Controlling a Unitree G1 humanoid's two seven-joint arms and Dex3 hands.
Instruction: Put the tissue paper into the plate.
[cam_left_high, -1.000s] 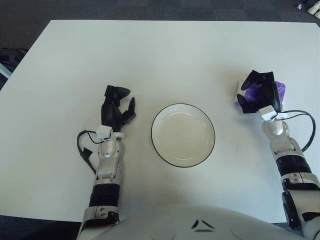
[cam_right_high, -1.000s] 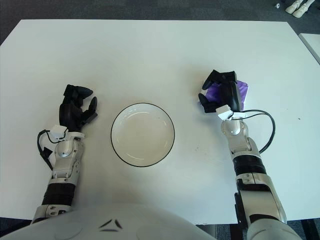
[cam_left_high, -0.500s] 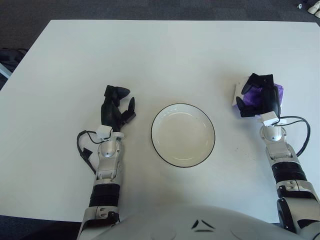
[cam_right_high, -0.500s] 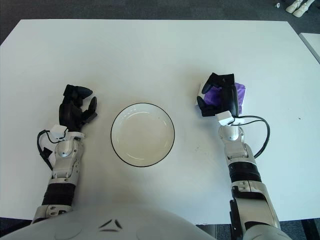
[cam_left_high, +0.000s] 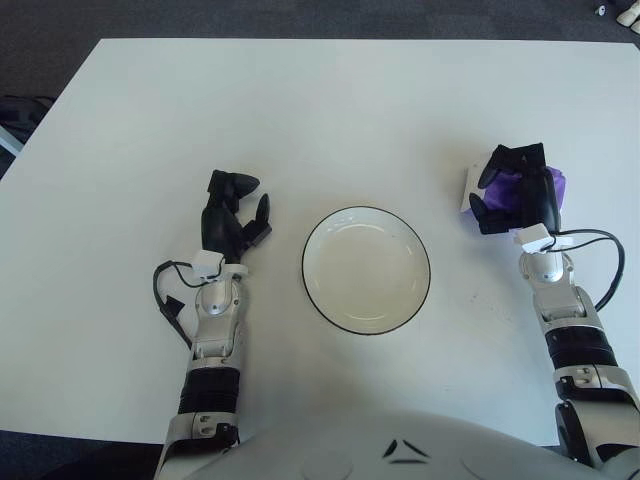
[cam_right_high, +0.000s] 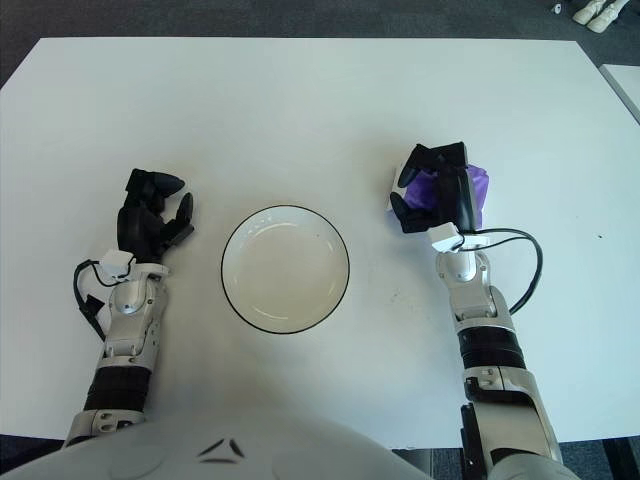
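one grasp is forming, nothing delivered: right hand (cam_left_high: 515, 195) is curling its fingers around the purple tissue paper (cam_left_high: 545, 185) at 3 o'clock of the plate (cam_left_high: 366, 269), well apart from it. plate is sitting bare. left hand (cam_left_high: 232, 215) is idling at 9 o'clock, fingers loosely spread, holding nothing; lift and carry are remaining

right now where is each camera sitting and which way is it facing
Left eye view: on the head, looking forward and down at the white table; shows both forearms, the left hand left of the plate, and the right hand closed on the purple tissue paper.
Right eye view: same head, set slightly to the right, same downward aim, same body parts.
Shared: both show the same table, plate, tissue paper and hands, shifted sideways.
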